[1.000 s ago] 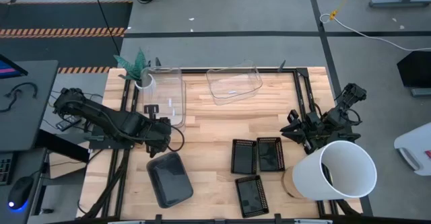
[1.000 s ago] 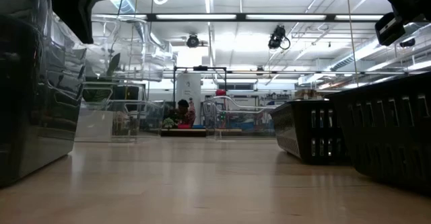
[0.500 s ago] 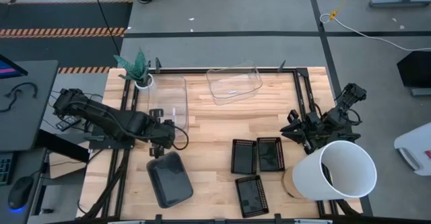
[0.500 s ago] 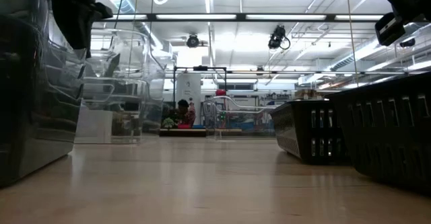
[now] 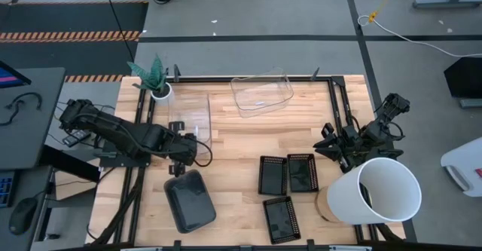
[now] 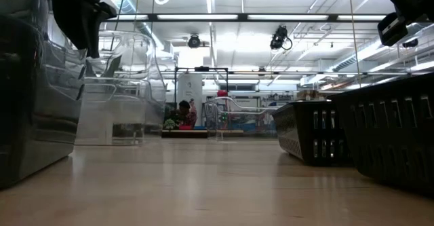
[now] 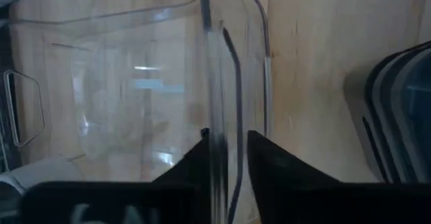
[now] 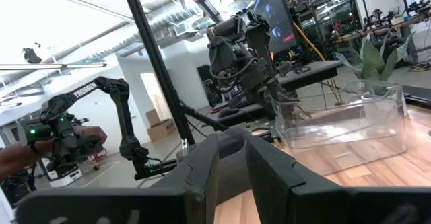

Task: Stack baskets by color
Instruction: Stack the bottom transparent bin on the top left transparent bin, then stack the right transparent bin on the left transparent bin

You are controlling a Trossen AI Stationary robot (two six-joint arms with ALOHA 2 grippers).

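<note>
1. Right now I see the left gripper (image 5: pixel 183 145) at about nine o'clock on the table (image 5: pixel 241 142), its fingers (image 7: pixel 269 167) set on either side of the near wall of a clear basket (image 5: pixel 192 115), a narrow gap between them; I cannot tell whether they press it.
2. A second clear basket (image 5: pixel 261 93) lies at twelve o'clock.
3. The smoky grey basket (image 5: pixel 189 200) sits at seven o'clock, just beside the left gripper.
4. Three black mesh baskets (image 5: pixel 287 174) cluster around five o'clock.
5. The right gripper (image 5: pixel 332 142) waits at three o'clock, fingers (image 8: pixel 202 163) slightly apart, holding nothing, beside the white bucket (image 5: pixel 380 191).
</note>
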